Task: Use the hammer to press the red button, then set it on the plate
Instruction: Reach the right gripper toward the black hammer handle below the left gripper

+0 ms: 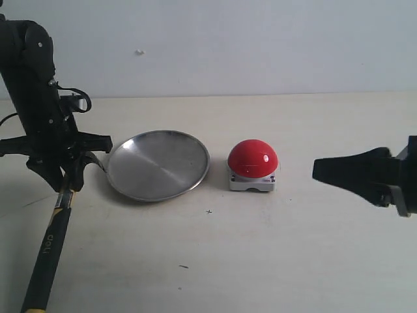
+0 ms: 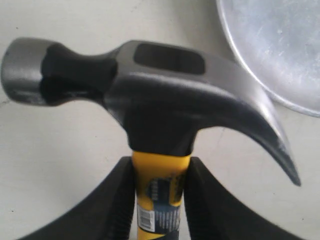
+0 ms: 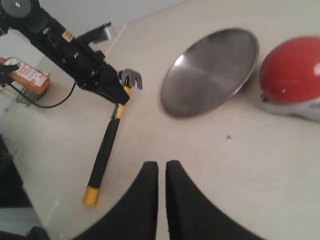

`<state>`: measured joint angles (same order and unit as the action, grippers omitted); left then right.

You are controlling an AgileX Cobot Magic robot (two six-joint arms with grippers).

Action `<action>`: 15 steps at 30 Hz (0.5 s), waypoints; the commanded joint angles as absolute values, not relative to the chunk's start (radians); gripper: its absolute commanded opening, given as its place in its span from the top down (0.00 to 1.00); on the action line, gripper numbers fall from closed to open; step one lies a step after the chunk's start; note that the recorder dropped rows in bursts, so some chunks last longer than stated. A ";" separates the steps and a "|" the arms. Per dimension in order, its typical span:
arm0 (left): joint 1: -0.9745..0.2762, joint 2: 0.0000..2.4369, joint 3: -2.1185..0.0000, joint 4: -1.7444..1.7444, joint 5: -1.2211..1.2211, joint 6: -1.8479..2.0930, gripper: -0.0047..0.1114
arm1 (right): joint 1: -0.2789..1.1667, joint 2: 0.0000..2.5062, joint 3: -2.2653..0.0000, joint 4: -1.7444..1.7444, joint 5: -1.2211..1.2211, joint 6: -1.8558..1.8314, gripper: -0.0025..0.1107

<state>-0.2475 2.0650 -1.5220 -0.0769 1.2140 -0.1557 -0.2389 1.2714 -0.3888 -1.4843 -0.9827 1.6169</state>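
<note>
The hammer (image 1: 51, 244) is held slanted above the table at the left, its black handle running toward the front edge and its dark head (image 2: 150, 95) close to the plate's rim. My left gripper (image 1: 68, 177) is shut on the hammer's yellow neck (image 2: 161, 182) just below the head. The silver plate (image 1: 158, 165) sits left of centre with nothing in it. To its right stands the red button (image 1: 253, 158) on its grey base. My right gripper (image 1: 317, 171) hovers right of the button, shut and holding nothing, fingertips (image 3: 149, 170) nearly touching. The right wrist view shows the hammer (image 3: 106, 147), plate (image 3: 210, 70) and button (image 3: 292, 75).
A pale wall runs behind the table. Off the table's left side, an orange device (image 3: 27, 75) with a black cable lies beyond the left arm (image 3: 75, 55). Bare tabletop (image 1: 215, 254) stretches in front of the plate and button.
</note>
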 commanded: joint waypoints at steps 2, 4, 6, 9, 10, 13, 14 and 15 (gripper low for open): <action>-0.246 2.050 -1.534 -0.088 1.221 -0.144 0.96 | -0.193 1.451 -0.406 -1.498 -1.036 1.553 0.88; -0.246 2.050 -1.534 -0.095 1.221 -0.142 0.96 | -0.137 1.481 -0.406 -1.465 -1.014 1.530 0.88; -0.246 2.050 -1.534 -0.110 1.221 -0.134 0.96 | -0.063 1.499 -0.406 -1.425 -0.969 1.508 0.87; -0.246 2.050 -1.534 -0.155 1.221 -0.109 0.96 | 0.051 1.518 -0.408 -1.353 -0.910 1.474 0.82; -0.246 2.050 -1.534 -0.162 1.221 -0.108 0.96 | 0.080 1.524 -0.411 -1.334 -0.903 1.466 0.79; -0.246 2.050 -1.534 -0.162 1.221 -0.108 0.96 | 0.173 1.550 -0.441 -1.281 -0.888 1.460 0.71; -0.246 2.050 -1.534 -0.164 1.221 -0.108 0.96 | 0.205 1.562 -0.453 -1.255 -0.880 1.458 0.69; -0.246 2.050 -1.534 -0.167 1.221 -0.108 0.96 | 0.236 1.575 -0.465 -1.231 -0.874 1.458 0.66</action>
